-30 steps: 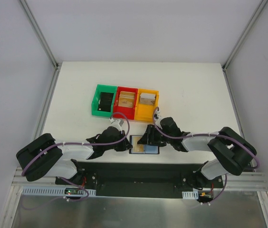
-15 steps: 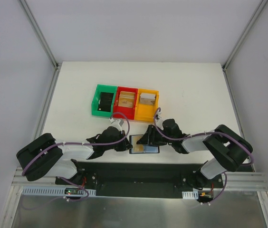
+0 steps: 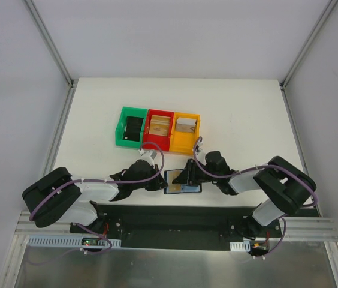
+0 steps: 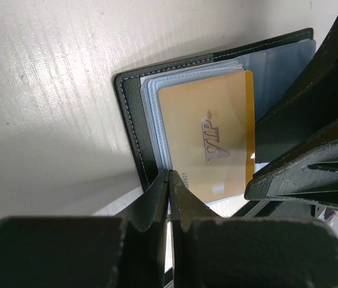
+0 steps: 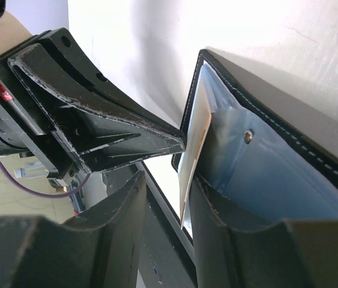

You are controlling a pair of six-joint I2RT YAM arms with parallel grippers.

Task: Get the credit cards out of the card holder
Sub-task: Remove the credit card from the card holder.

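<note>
The gold card (image 4: pixel 208 144) reading "VIP" lies in the black wallet (image 4: pixel 130 120). The left gripper (image 4: pixel 169 177) is pinched shut at its edge, and the right gripper (image 5: pixel 168 180) is parted around the card.

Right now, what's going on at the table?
Both arms are on the card holder, lying open between them. The left tool is shut, tips against the holder's edge, apparently steadying it. The right tool straddles the raised edge of a gold credit card; a gap shows beside it, so it isn't gripped yet.
</note>
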